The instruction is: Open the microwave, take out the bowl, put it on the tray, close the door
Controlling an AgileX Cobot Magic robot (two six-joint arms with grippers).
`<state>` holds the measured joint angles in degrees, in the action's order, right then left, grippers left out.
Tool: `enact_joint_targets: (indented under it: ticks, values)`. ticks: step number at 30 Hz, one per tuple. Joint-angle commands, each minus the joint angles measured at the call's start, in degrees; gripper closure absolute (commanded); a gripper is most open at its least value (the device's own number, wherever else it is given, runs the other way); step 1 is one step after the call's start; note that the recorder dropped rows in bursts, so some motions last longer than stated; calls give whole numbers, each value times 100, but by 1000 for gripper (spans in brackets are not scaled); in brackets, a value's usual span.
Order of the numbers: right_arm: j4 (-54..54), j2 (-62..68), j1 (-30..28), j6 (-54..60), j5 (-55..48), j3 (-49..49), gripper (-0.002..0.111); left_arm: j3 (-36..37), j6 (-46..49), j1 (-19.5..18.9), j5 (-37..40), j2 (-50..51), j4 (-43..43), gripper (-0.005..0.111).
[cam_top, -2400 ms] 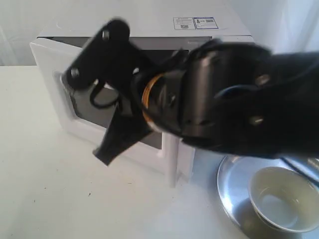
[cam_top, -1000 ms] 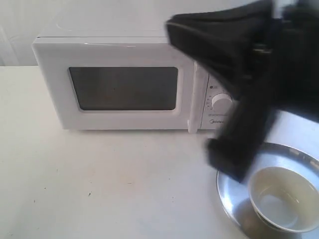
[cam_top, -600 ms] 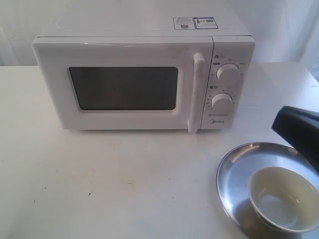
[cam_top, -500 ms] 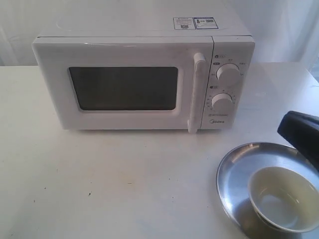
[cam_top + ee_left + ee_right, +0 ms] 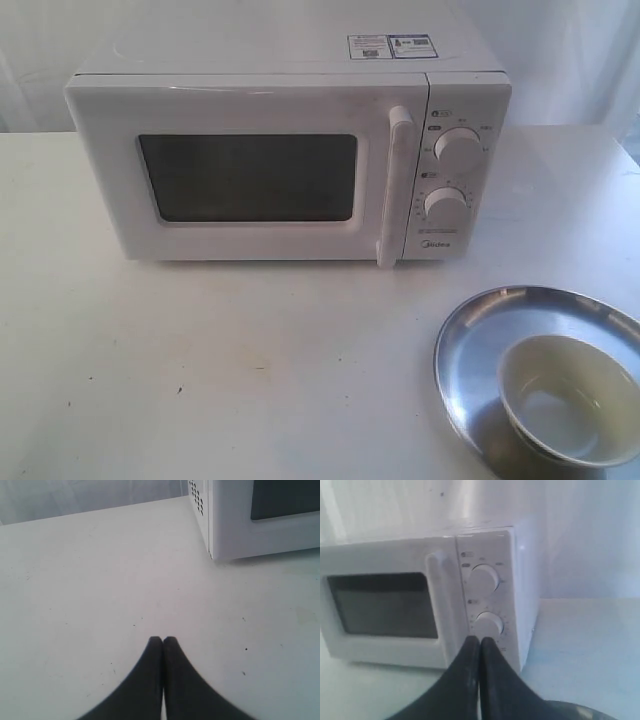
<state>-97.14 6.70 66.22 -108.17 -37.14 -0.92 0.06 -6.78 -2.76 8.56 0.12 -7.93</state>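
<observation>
The white microwave [image 5: 290,150] stands at the back of the table with its door [image 5: 240,175] shut flush and the bar handle [image 5: 393,185] upright. At the front right, the cream bowl [image 5: 570,398] rests inside the silver tray [image 5: 480,340]. Neither arm shows in the exterior view. My left gripper [image 5: 163,640] is shut on nothing, above bare table beside the microwave's corner [image 5: 220,525]. My right gripper [image 5: 480,641] is also shut and empty, facing the microwave's knobs [image 5: 487,622] from a distance, with the tray's rim [image 5: 590,712] just below it.
A white tabletop [image 5: 220,360] spreads in front of and left of the microwave. A pale curtain hangs behind. Stickers [image 5: 390,46] lie on the microwave's top.
The door went from ajar to shut. My right arm then drew back to the right and left the exterior view. Bowl and tray stayed put.
</observation>
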Motion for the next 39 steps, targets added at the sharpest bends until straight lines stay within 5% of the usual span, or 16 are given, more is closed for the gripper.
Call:
enact_joint_targets:
  ticks: [1, 11, 18, 29, 30, 35, 39]
  values:
    - [-128, -670, -1346, 523, 1030, 92, 108, -6, -38, 5, -4, -12, 19, 107]
    - [-281, -670, -4100, 513, 3665, 92, 108, -6, -38, 5, 4, -12, 19, 107]
    - [-281, -670, -5582, 490, 4362, 92, 108, -6, -38, 5, 4, -12, 19, 107]
    - [-281, -670, -5745, 872, 4403, 92, 108, -6, -38, 5, 4, -12, 19, 107]
    - [70, -670, -5745, 1265, 4310, 92, 108, -6, -38, 5, 4, -12, 19, 107]
    - [6621, -670, -5745, 7500, 3510, 92, 108, -6, -38, 5, 4, -12, 19, 107]
    - [8532, -670, -5745, 9439, 3438, 92, 108, -6, -38, 5, 4, -12, 19, 107]
